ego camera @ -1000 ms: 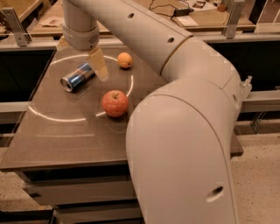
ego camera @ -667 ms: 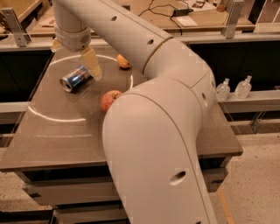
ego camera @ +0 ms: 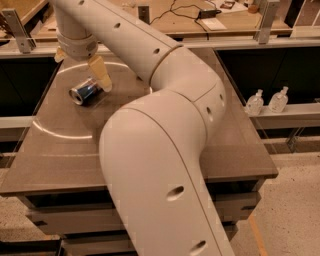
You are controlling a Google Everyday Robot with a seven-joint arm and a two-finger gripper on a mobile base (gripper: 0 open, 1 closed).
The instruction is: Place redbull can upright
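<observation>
The redbull can [ego camera: 86, 92] lies on its side on the brown table [ego camera: 65, 150], at the far left, with its silver end facing front-left. My gripper [ego camera: 80, 64] hangs just above and behind the can, on the end of the big white arm [ego camera: 165, 125]. Its tan fingers [ego camera: 100, 73] are spread apart, one on each side above the can, and nothing is held between them. The right finger's tip reaches down next to the can's far end.
The arm covers the middle of the table and hides whatever lies behind it. Two small clear bottles [ego camera: 255, 103] stand on a lower shelf to the right. A desk with cables [ego camera: 200, 15] runs along the back.
The arm has swung left and the gripper has moved left, over the can. The apple and the orange seen earlier are now hidden behind the arm. The can has not moved.
</observation>
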